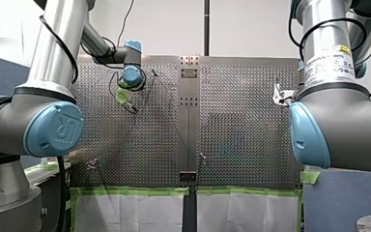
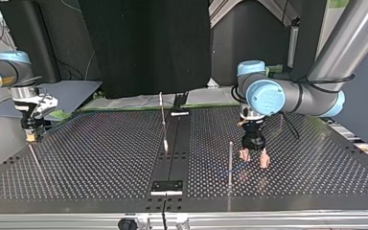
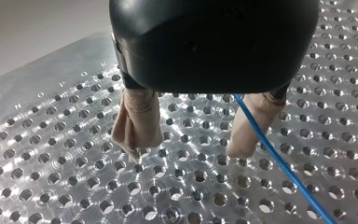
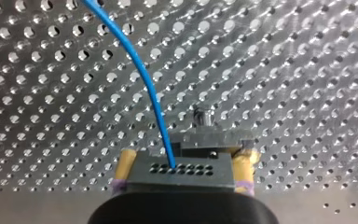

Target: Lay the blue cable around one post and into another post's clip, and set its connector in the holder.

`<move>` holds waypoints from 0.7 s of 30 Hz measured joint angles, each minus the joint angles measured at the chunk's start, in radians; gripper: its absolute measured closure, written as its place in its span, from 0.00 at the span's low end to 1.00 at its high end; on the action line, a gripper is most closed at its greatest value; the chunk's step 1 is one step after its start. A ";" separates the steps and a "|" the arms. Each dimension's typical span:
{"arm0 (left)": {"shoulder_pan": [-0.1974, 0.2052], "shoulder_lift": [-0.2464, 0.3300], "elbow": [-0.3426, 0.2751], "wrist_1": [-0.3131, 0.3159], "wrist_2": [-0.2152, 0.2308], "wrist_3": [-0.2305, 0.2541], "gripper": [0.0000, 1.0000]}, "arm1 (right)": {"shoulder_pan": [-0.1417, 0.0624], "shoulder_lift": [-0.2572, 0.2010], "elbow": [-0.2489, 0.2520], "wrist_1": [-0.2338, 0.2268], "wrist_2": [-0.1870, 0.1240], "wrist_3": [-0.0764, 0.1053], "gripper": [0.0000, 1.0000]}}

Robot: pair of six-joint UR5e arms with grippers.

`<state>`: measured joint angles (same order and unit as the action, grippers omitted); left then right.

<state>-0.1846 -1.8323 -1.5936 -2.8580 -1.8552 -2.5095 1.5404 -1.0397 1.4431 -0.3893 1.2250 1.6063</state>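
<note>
Grip: right gripper clamped on black connector; blue cable runs ahead from it over perforated table; left gripper spread apart, cable slanting past one beige finger, ungripped; left arm nearer upright post.

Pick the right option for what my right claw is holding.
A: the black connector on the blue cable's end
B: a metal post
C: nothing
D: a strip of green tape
A: in the right wrist view, my right claw has its yellow pads clamped on the black connector, with the blue cable running out of it.
</note>
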 joint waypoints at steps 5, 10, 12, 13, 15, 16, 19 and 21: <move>0.000 0.000 0.000 0.000 0.000 0.000 0.00 | 0.000 0.000 -0.001 0.000 0.000 0.000 0.78; 0.002 0.000 0.000 0.000 0.004 0.000 0.00 | 0.000 0.000 -0.001 0.000 0.000 0.000 0.78; 0.002 0.000 0.000 0.000 0.005 0.000 0.00 | 0.000 0.000 -0.001 0.000 0.000 0.000 0.72; 0.003 0.000 0.000 0.000 0.005 0.000 0.00 | 0.000 0.000 -0.001 0.000 -0.001 0.000 0.72; 0.003 0.000 0.000 0.000 0.006 0.000 0.00 | 0.000 0.000 -0.001 0.000 0.000 0.000 0.57; 0.003 0.000 0.000 0.000 0.006 0.000 0.00 | 0.000 0.000 -0.001 0.000 0.000 0.000 0.57; 0.003 0.000 0.000 0.000 0.006 0.000 0.00 | 0.000 0.000 -0.001 0.000 -0.001 0.000 0.27; 0.003 0.000 0.000 0.000 0.006 0.000 0.00 | 0.000 0.000 -0.001 0.000 -0.001 0.000 0.00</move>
<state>-0.1817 -1.8323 -1.5934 -2.8579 -1.8491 -2.5095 1.5407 -1.0399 1.4422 -0.3893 1.2244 1.6062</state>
